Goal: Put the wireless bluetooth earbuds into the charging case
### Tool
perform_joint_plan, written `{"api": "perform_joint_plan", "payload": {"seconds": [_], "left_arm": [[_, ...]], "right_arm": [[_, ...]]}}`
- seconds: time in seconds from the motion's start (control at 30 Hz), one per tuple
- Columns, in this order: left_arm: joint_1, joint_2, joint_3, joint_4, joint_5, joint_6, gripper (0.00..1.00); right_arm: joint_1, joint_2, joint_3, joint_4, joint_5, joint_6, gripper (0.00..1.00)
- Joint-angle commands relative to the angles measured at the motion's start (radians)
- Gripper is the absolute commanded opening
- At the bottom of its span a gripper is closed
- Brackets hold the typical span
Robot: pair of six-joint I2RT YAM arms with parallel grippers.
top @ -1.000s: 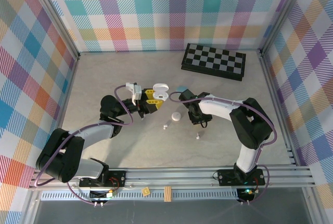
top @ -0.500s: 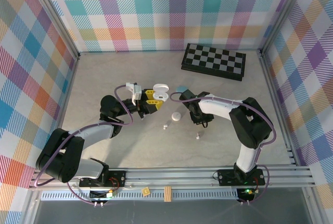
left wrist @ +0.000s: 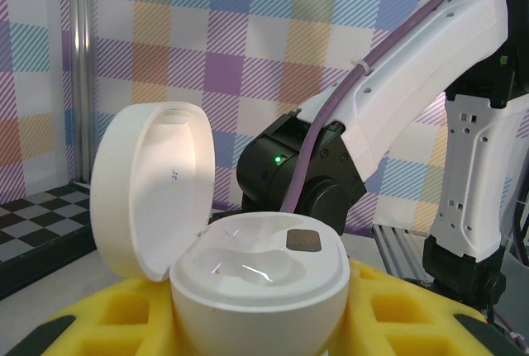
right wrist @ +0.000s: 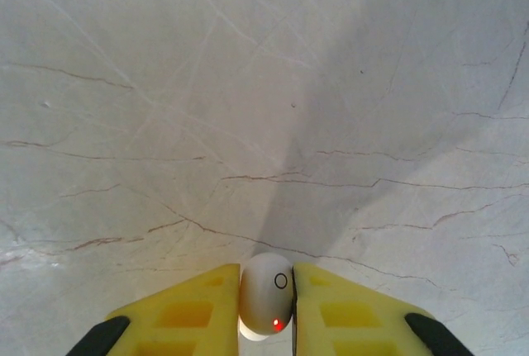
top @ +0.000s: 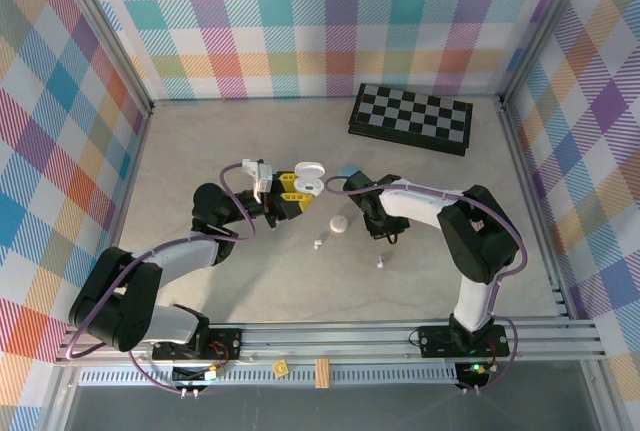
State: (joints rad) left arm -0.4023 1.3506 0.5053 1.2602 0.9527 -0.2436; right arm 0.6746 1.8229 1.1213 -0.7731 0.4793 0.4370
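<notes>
While left gripper (top: pixel 290 189) clamps the open case (left wrist: pixel 258 286), right gripper (right wrist: pixel 266 316) pinches a red-lit earbud (right wrist: pixel 264 286).

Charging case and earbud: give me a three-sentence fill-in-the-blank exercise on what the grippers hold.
1. The left gripper holds the charging case with its lid ____.
2. The right gripper pinches a white earbud showing a small ____ light.
3. The checkered board lies nearer the ____ gripper.
Missing: open; red; right.

The white charging case (left wrist: pixel 256 290) stands upright, its lid (left wrist: pixel 153 182) hinged open to the left. A white earbud (right wrist: pixel 266 300) with a glowing red light is pinched in the right gripper (right wrist: pixel 267 277). A second white earbud (top: pixel 318 244) and a third earbud (top: pixel 381 263) lie apart on the table (top: pixel 250 286).
</notes>
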Motion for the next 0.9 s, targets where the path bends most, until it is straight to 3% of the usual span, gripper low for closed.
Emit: {"api": "perform_joint_plan", "payload": {"seconds": [0.0,0.43,0.87], "left_arm": [[0.011,-0.016,-0.005,0.051,0.029,-0.004,0.35],[0.012,0.013,0.014,0.060,0.025,-0.003,0.35],[0.011,0.065,0.065,0.024,0.035,0.008,0.34]], "right_arm": [[0.004,-0.016,0.011,-0.016,0.010,0.010,0.19],[0.025,-0.230,-0.060,0.093,-0.010,0.029,0.20],[0.121,-0.437,0.021,0.088,-0.046,-0.066,0.20]]}}
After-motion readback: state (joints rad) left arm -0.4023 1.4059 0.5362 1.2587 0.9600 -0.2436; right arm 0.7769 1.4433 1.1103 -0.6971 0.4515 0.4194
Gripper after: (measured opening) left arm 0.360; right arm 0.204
